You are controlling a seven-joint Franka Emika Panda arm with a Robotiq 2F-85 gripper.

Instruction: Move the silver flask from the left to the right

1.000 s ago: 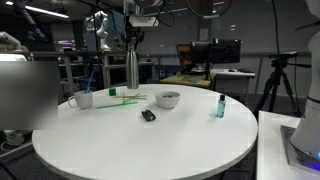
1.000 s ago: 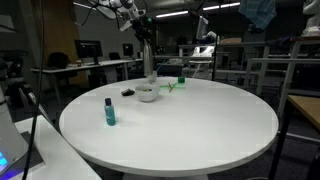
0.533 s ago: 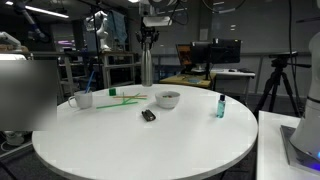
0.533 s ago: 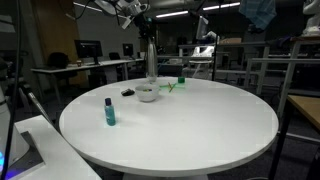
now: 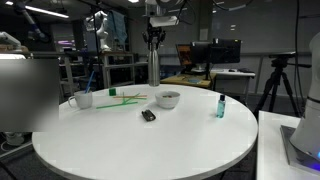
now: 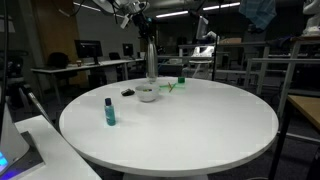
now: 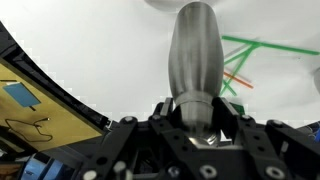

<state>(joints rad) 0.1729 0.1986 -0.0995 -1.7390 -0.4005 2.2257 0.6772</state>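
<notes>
One flask (image 5: 153, 68) is hanging from the gripper (image 5: 154, 41), jaws clamped on its neck, apparently clear of the table (image 5: 150, 140), farther right at upper centre than before.

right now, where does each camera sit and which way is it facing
An exterior view: beside the round table, facing across it to the silver flask at the far side; the arm hangs over it.
An exterior view: at another side of the table, teal bottle nearest; the arm enters from the top.
Wrist view: on the wrist, looking down along the flask to the tabletop; fingers grip its narrow end.
Shared: both exterior views show flask, teal bottle and bowl.
</notes>
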